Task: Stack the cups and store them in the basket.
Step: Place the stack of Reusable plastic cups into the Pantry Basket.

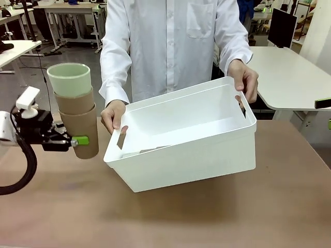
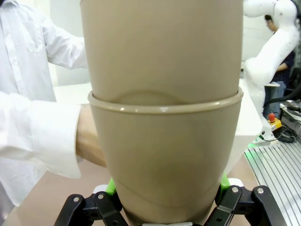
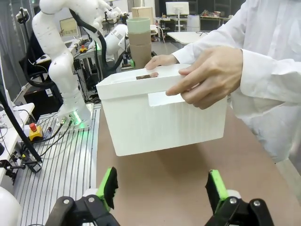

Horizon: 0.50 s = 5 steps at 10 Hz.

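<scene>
A stack of three cups (image 1: 77, 111) stands upright at the left: a mint green one on top and two grey-brown ones below. My left gripper (image 1: 77, 140) is shut on the lowest cup, side-on. In the left wrist view the grey-brown cups (image 2: 164, 141) rise between the green pads (image 2: 111, 186). A person holds the white basket (image 1: 191, 160) by both short ends at the table's middle, raised and tilted with its opening toward me; a small grey-brown patch shows inside. My right gripper (image 3: 162, 193) is open above the brown table, short of the basket (image 3: 160, 117). The cups (image 3: 139, 37) show beyond it.
The person's hands (image 1: 114, 116) grip the basket's slot handles, one only a little right of the cup stack. Brown table (image 1: 165, 222) lies bare in front of the basket. A white desk (image 1: 295, 77) stands at the back right. My left arm's white links (image 3: 56, 52) rise beside the table.
</scene>
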### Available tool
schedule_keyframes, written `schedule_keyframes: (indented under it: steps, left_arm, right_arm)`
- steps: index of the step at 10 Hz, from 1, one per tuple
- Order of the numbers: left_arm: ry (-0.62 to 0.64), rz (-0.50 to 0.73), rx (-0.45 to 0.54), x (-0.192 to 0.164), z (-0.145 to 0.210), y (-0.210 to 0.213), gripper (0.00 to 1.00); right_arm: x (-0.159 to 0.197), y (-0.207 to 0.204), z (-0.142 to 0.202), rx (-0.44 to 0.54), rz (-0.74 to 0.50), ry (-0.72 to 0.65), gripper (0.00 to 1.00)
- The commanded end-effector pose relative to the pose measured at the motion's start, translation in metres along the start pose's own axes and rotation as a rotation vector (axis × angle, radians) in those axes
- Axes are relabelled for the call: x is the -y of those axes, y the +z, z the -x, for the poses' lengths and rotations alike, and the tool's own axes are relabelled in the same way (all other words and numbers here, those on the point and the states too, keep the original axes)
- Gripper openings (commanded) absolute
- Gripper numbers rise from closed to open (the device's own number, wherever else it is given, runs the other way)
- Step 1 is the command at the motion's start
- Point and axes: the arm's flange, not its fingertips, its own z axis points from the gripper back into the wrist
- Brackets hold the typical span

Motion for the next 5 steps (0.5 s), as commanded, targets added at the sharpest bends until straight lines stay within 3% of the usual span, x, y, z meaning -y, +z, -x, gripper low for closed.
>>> schedule_keyframes:
  steps: [1,2,5]
  left_arm:
    - [0.003,-0.048,-0.072,0.023,-0.068,0.004,0.84]
    - [0.018,-0.054,-0.119,0.026,-0.097,0.001,0.84]
    - [0.025,-0.1,-0.423,0.024,-0.179,-0.045,0.84]
  right_arm:
    - [-0.001,0.0,-0.005,0.02,0.005,-0.02,1.0]
    - [-0.001,0.0,-0.005,0.02,0.005,-0.02,1.0]
    - [-0.001,0.0,-0.005,0.02,0.005,-0.02,1.0]
